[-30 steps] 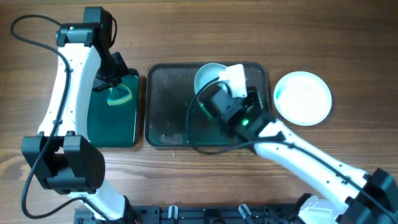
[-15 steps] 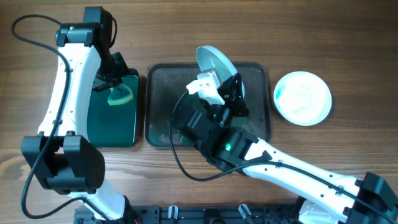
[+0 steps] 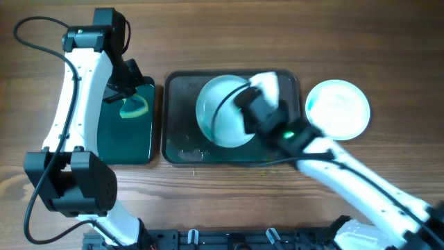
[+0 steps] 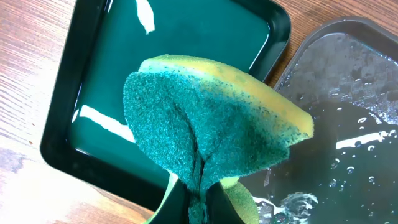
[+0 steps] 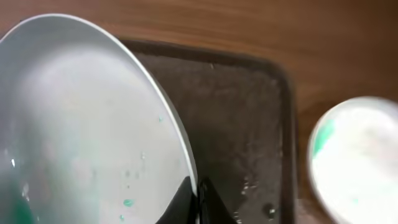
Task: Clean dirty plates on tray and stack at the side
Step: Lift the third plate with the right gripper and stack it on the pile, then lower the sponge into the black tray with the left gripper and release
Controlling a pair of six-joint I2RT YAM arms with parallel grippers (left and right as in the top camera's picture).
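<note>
- Over the middle of the grey tray [image 3: 182, 142], the right gripper [image 5: 198, 198] has the held plate [image 3: 222, 111] by its rim. The fingers are pinched tight on the edge, one on each side.
- From the right wrist view, the held plate [image 5: 87, 124] is tilted and fills the left half of the shot. It's mostly white, with a few little teal specks low down near the fingers.
- Can't tell if any part of that plate touches the grey tray [image 5: 236, 112] under it.
- The second plate [image 3: 338, 109] sits flat on the wooden table [image 3: 388, 42], just off the tray's right end. There's a teal smear along its left edge. It's blurry in the wrist cam [image 5: 354, 155], but the green patch shows there too.
- On the left side, the left gripper [image 4: 196, 208] is clamped on a sponge [image 4: 211, 137]. The sponge has a green scrubby face and a yellow back, and it's folded up by the squeeze.
- The sponge hangs over the right edge of the small black tray [image 4: 59, 134] with the green inside, which sits right beside the grey tray [image 4: 348, 124].
- The grey tray's floor looks wet, with droplets and streaks all over it.
</note>
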